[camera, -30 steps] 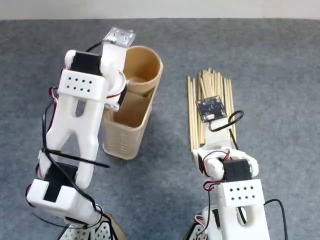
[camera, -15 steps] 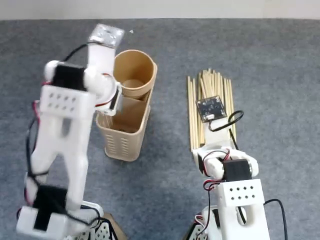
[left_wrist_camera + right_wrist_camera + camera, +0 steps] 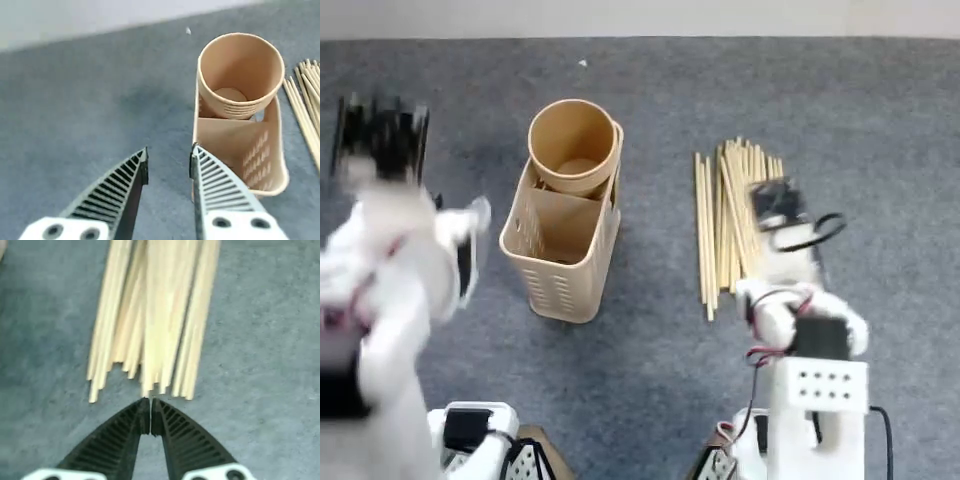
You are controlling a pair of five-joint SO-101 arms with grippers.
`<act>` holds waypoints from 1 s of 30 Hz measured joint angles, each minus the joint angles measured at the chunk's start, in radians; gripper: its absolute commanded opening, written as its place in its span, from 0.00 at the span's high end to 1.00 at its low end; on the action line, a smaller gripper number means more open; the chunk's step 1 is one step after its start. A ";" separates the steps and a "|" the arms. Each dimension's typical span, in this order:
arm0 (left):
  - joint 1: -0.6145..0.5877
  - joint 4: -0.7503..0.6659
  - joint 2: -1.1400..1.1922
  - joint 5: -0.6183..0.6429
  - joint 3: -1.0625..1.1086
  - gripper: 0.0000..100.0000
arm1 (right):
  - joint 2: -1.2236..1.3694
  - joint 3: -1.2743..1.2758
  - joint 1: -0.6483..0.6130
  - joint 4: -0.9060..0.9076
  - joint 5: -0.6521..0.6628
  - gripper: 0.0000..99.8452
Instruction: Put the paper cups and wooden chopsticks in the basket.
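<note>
- Short of chopsticks: right pincer shut, empty; risks scattering them if pushed in closed.
- Left pincer part open, empty, near basket.

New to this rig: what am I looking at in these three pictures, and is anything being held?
Two small white robot arms sit side by side at a grey-covered table. One picture looks down from overhead; the other two come from cameras on each arm's wrist, so the black pincers are that arm's gripper. A paper cup stands in the far end of a tan basket; wooden chopsticks lie loose beside it. The left gripper is open and empty; the right gripper is shut, holding nothing, just short of the chopstick ends.
</note>
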 measured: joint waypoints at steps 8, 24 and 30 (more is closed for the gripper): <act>-0.032 -0.385 -0.534 -0.115 0.804 0.84 | 0.387 -0.272 0.084 -0.017 0.069 0.97; -0.307 -0.580 -0.895 0.032 1.343 0.84 | 1.211 -0.632 0.107 -0.198 0.137 0.97; -0.153 -0.615 -0.879 0.002 1.398 0.84 | 1.286 -0.644 0.117 -0.213 0.137 0.97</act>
